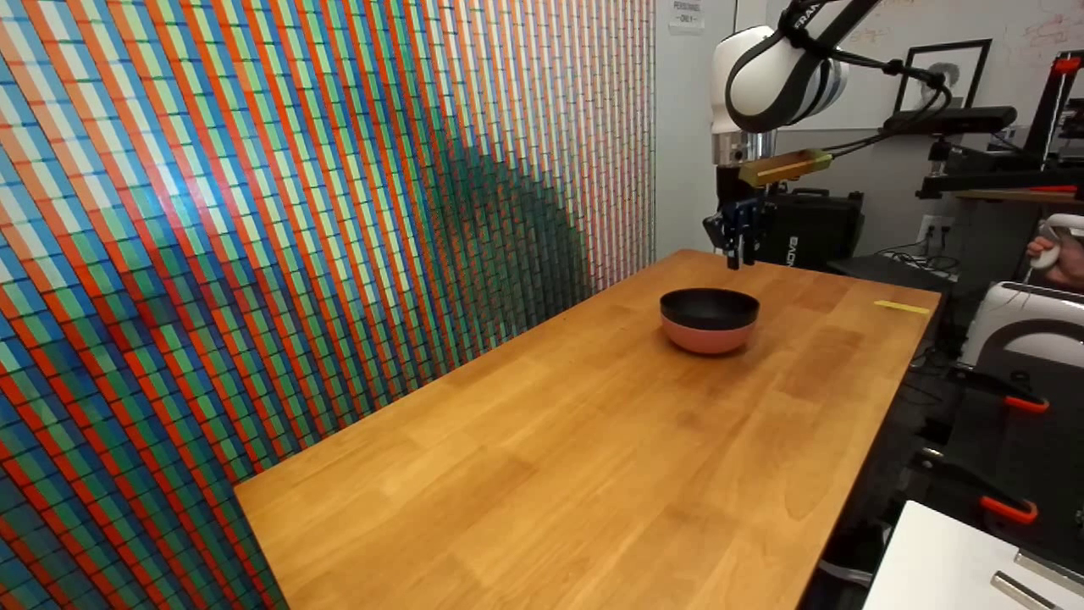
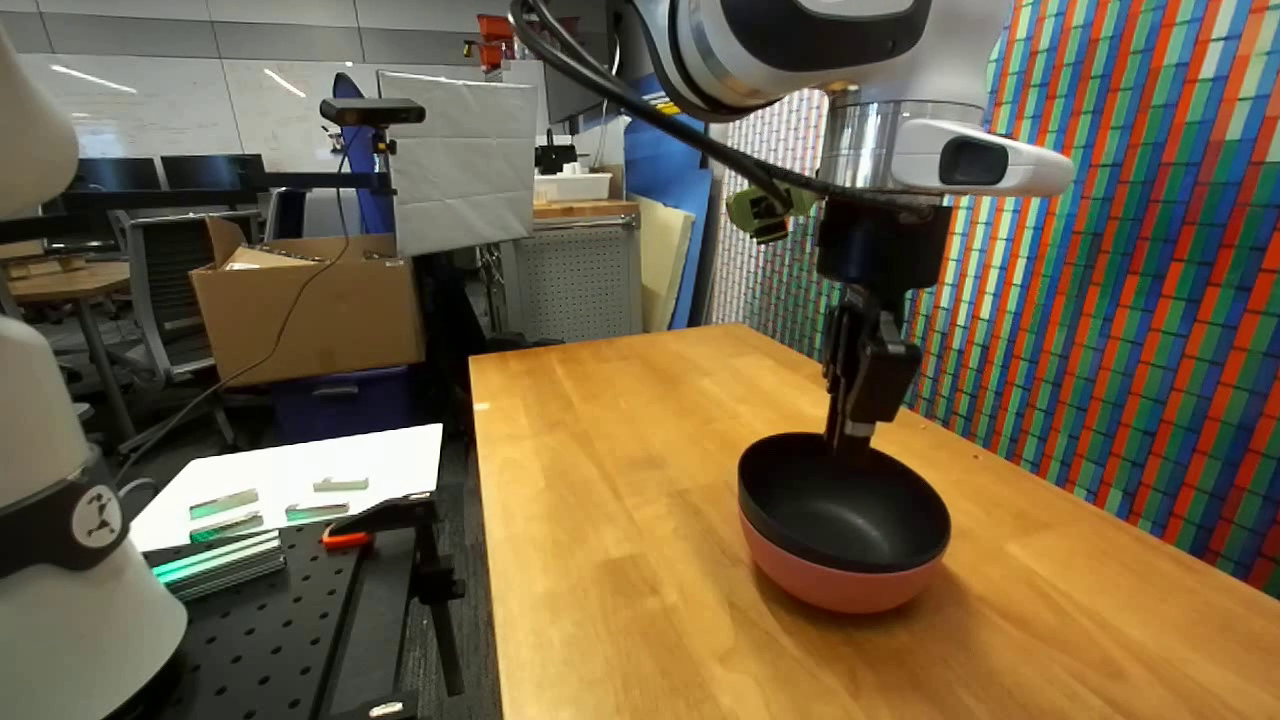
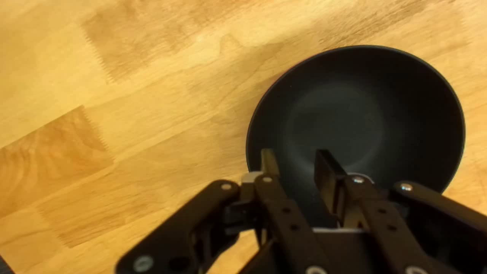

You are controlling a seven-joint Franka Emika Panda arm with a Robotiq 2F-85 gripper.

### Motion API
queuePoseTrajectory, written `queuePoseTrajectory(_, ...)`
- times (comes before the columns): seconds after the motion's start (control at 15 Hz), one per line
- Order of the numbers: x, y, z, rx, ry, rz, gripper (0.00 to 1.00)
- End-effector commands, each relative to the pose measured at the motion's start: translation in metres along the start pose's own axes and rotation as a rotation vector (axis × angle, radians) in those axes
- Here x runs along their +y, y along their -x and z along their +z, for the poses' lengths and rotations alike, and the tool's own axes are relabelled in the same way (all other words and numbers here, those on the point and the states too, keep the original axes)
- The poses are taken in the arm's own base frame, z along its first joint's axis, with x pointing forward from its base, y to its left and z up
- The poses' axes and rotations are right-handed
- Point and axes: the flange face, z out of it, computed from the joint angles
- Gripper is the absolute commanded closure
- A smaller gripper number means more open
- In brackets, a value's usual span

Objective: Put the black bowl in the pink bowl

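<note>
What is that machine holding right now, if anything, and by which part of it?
Nothing is held. The end effector stands open, jaws apart with nothing clamped between them; the black bowl sits inside the pink bowl.

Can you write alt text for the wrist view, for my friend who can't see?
A round black bowl, seen from above, fills much of the picture's right half, with a wooden table behind it. The robot's open gripper juts up from the bottom edge, hiding part of the bowl.

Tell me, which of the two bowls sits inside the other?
The black bowl: its rim and dark inside show in both exterior views, while the pink bowl shows only its outer wall, beneath.
</note>
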Motion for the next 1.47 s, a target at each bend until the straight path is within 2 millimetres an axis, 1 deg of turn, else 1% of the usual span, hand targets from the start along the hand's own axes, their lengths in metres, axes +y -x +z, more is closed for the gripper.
queuePoseTrajectory(0.0,0.008,0.0,-0.003,0.001,-0.039,0.012,0.34)
queuePoseTrajectory(0.2,0.01,0.0,-0.006,-0.007,-0.045,0.022,0.13)
queuePoseTrajectory(0.33,0.005,0.002,-0.011,-0.007,-0.037,0.004,0.01)
queuePoseTrajectory(0.4,0.0,0.003,-0.015,-0.008,-0.035,-0.012,0.0)
queuePoseTrajectory(0.6,-0.025,0.012,-0.036,0.019,-0.003,-0.097,0.0)
queuePoseTrajectory(1.07,-0.103,0.039,-0.108,0.081,0.058,-0.329,0.0)
queuePoseTrajectory(1.2,-0.118,0.045,-0.126,0.096,0.054,-0.379,0.0)
queuePoseTrajectory(1.4,-0.132,0.046,-0.146,0.105,0.047,-0.441,0.0)
